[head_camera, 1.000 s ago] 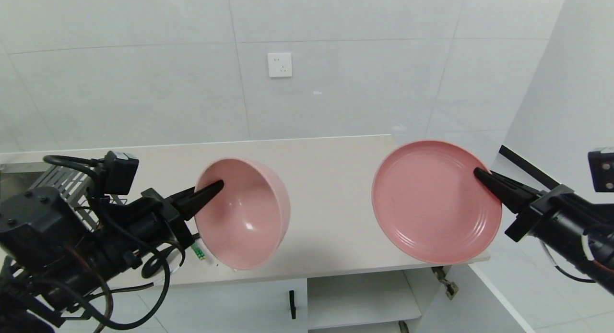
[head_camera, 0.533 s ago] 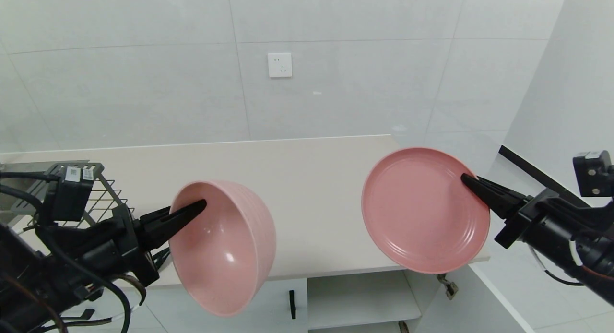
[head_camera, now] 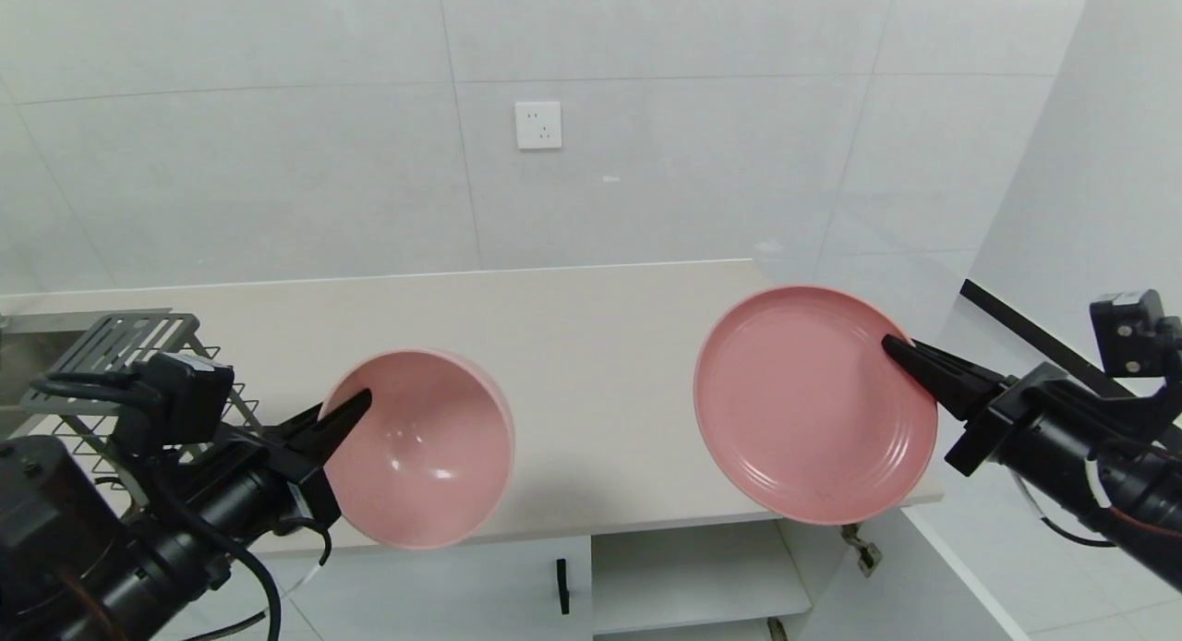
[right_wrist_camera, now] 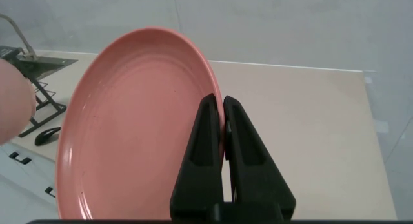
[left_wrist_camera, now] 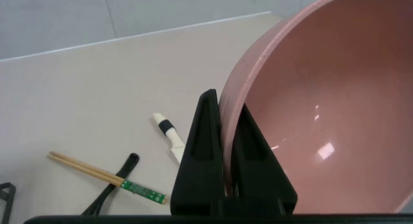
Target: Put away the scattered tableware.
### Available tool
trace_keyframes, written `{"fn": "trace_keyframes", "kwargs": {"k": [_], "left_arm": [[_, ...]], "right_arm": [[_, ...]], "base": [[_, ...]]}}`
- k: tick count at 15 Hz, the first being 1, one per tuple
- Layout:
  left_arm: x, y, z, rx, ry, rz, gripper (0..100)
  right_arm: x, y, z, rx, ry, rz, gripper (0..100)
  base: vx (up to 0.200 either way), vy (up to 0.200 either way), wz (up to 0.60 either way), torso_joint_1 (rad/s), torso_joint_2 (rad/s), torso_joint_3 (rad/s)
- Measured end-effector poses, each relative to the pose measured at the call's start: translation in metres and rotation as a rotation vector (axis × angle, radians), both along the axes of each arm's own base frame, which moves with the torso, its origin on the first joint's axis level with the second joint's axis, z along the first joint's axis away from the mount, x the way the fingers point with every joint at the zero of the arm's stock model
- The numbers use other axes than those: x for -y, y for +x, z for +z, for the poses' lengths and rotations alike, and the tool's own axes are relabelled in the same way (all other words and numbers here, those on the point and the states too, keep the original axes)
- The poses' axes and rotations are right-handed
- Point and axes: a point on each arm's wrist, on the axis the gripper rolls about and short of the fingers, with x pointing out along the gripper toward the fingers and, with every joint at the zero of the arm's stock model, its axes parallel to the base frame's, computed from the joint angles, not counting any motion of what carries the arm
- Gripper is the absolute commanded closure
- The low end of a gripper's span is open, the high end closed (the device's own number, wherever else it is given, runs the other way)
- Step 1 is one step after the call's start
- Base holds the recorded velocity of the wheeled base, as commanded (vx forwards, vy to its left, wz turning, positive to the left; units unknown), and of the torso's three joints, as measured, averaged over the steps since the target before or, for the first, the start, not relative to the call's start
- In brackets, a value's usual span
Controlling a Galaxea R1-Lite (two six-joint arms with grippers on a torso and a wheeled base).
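Pink bowl (head_camera: 425, 447) clamped in left pincer (head_camera: 362, 399), plate (head_camera: 813, 401) in right pincer (head_camera: 889, 344); left wrist view shows chopsticks (left_wrist_camera: 84, 167).

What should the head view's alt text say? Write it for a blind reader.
The left gripper clamps a deep pink bowl by its rim and the right gripper a round pink plate, both tilted, over a beige countertop. A grey wire rack stands at the left.

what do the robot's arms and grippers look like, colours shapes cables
Both arms are matte black. The left gripper and right gripper each have two long fingers tapering to thin points. A boxy black camera module sits above each wrist. Loose black cables loop around the left arm; a thinner one hangs under the right arm.
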Motion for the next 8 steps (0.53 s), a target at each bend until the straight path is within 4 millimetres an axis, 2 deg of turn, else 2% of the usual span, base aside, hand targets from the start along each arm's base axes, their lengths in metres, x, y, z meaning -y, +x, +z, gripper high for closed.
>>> {"fn": "trace_keyframes", "kwargs": {"k": [7,8], "left_arm": [[0.0081,-0.0023,-0.0015,-0.006,0.007,-0.042,100],[0.0081,-0.0021,-0.0018,-0.007,0.009,-0.043,100]], "right_arm": [[-0.0033,0.0055,0.0079,0.047,0.0,0.006,100],[-0.0047,0.0049,0.008,0.048,0.0,0.013,100]], "base": [[0.0,0.0,0.0,0.0,0.0,0.0],[-0.2,0.0,0.0,-0.002,0.0,0.002]]}}
